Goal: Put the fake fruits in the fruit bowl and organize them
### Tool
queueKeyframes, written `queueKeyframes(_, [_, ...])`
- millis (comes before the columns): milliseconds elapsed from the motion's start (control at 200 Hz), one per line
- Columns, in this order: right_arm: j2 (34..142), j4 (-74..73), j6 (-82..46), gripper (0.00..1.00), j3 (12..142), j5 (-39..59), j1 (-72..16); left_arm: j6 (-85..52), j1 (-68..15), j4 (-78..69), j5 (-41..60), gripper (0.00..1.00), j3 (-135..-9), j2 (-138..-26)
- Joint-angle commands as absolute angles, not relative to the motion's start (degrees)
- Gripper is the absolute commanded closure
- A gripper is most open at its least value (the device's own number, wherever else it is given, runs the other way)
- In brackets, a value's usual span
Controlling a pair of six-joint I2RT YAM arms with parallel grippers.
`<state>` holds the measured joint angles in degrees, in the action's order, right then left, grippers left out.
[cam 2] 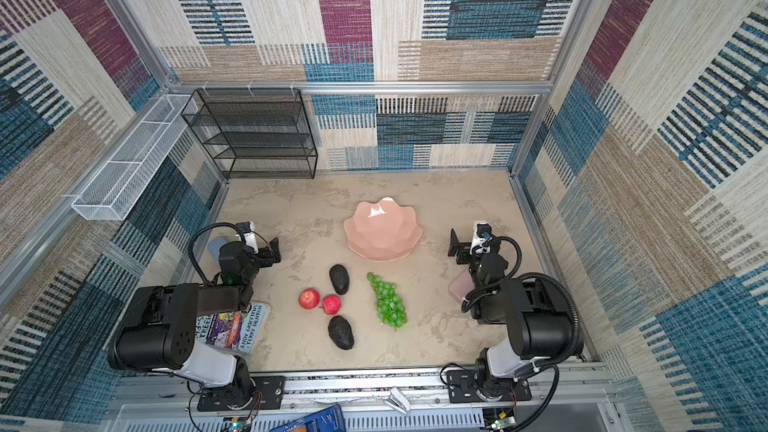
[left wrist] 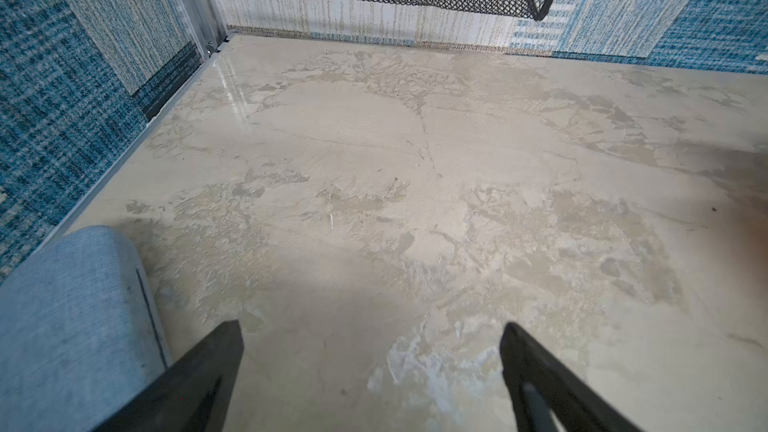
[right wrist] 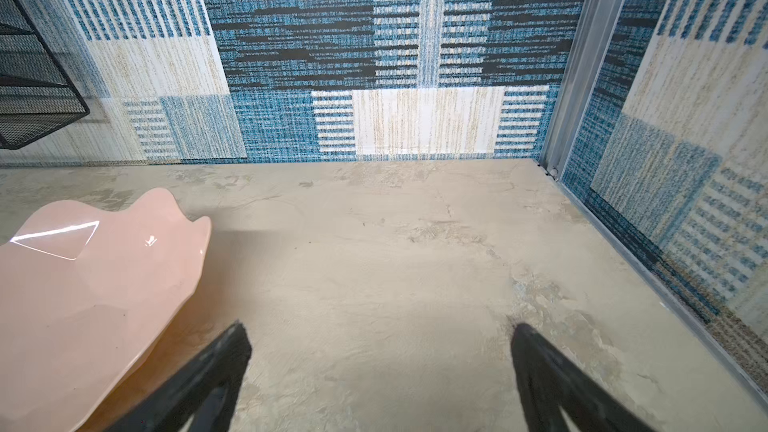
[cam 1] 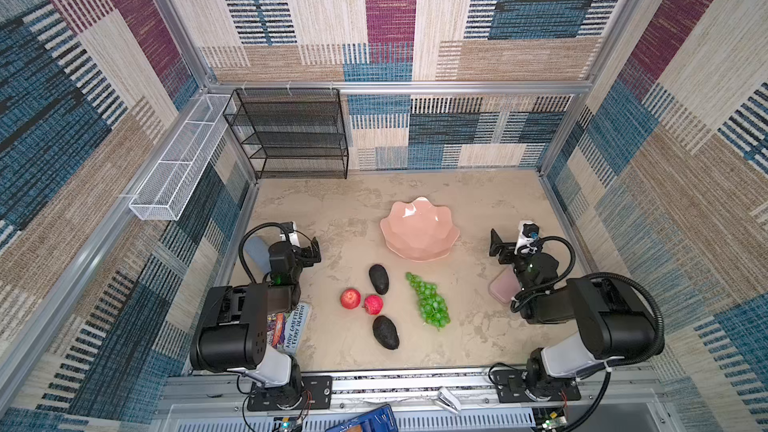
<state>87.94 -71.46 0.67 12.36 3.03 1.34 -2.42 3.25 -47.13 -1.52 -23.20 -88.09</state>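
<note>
The salmon-pink fruit bowl (cam 1: 419, 230) (cam 2: 382, 228) (right wrist: 95, 284) stands empty at mid-table. In front of it, on the table, lie the fake fruits: two red apples (cam 1: 350, 298) (cam 1: 373, 304), two dark avocados (cam 1: 378, 279) (cam 1: 385, 332) and a bunch of green grapes (cam 1: 430, 303) (cam 2: 388, 301). My left gripper (cam 1: 313, 249) (left wrist: 370, 326) hovers open over bare table, left of the fruits. Over on the bowl's right side, my right gripper (cam 1: 496, 247) (right wrist: 380, 328) is open too, with nothing between its fingers.
A book (cam 1: 293, 326) lies under the left arm, and a grey-blue fabric item (left wrist: 62, 326) is beside the left gripper. A pink flat case (cam 1: 503, 286) lies under the right arm. A black mesh shelf (cam 1: 291, 135) and a white wire basket (cam 1: 178, 164) hang on the walls.
</note>
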Motion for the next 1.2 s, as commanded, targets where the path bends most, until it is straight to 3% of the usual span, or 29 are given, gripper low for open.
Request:
queueKeyframes(0, [87.8,-72.16,1.23,0.0,12.67,3.52,1.32,-2.2,3.25,-48.54,-1.32,0.01,-23.37,-88.0])
queueKeyframes(1092, [87.29,-72.68,1.29,0.0,12.3,3.78,1.32,-2.15,3.34,-49.33,-0.88,0.03,-22.9,-87.88])
queueKeyframes(1192, [80.65,-62.26,-0.12,0.0,15.31,0.08,1.14,-2.39,3.34,-51.27,-1.83,0.03,-21.11,-86.11])
